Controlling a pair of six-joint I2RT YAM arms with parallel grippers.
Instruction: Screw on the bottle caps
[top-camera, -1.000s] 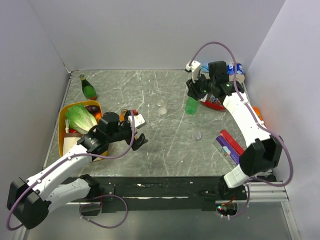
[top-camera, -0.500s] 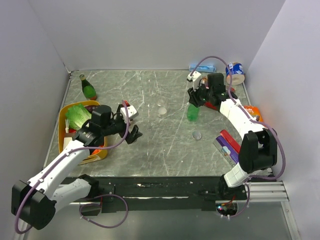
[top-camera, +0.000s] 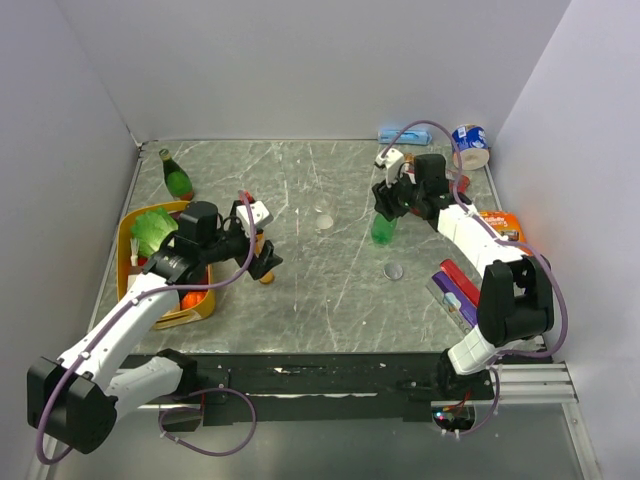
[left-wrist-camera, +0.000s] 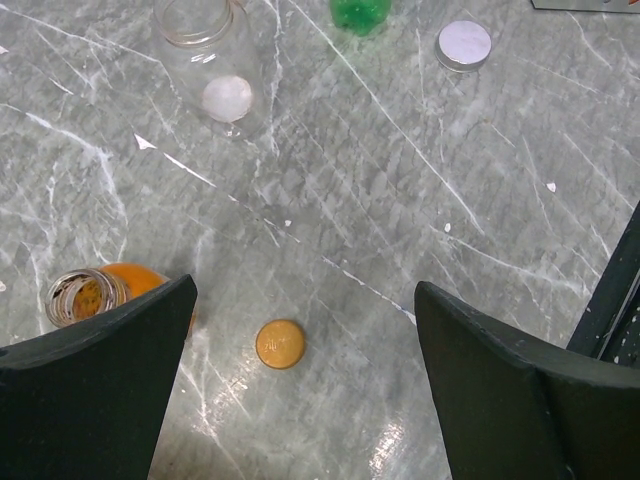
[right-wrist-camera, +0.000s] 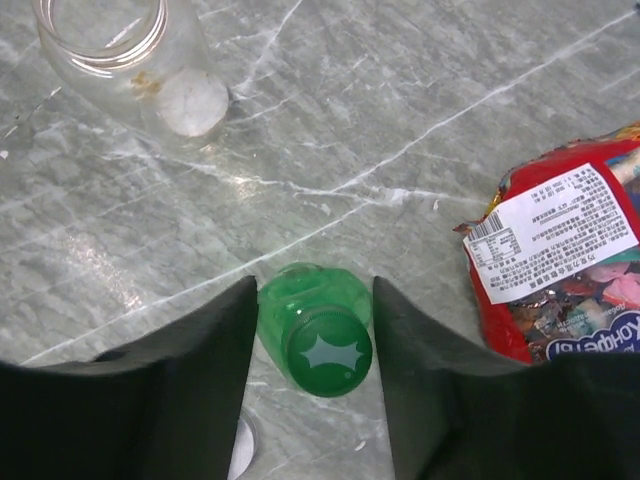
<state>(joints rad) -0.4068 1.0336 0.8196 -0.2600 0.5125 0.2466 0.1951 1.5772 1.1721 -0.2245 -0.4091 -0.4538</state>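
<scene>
The bright green bottle (right-wrist-camera: 300, 300) stands on the table with its green cap (right-wrist-camera: 328, 352) on top; it also shows in the top view (top-camera: 382, 230). My right gripper (right-wrist-camera: 315, 290) is opening around its top, one finger on each side. My left gripper (left-wrist-camera: 305, 295) is open above the orange cap (left-wrist-camera: 280, 343), which lies flat on the table (top-camera: 266, 278). The open orange bottle (left-wrist-camera: 95, 295) stands by my left finger. The clear bottle (top-camera: 323, 217) stands open mid-table. The clear cap (top-camera: 393, 271) lies near the green bottle.
A yellow basket (top-camera: 127, 262) with lettuce (top-camera: 155, 232) sits at the left edge. A dark-green bottle with a reddish base (top-camera: 177, 178) stands at the back left. A red snack bag (right-wrist-camera: 560, 250), a blue can (top-camera: 470, 145) and flat packs (top-camera: 455, 290) fill the right side.
My right gripper has brought the green bottle a little nearer and lower. My left gripper has drawn back to the left, and the orange cap now shows on the table under it.
</scene>
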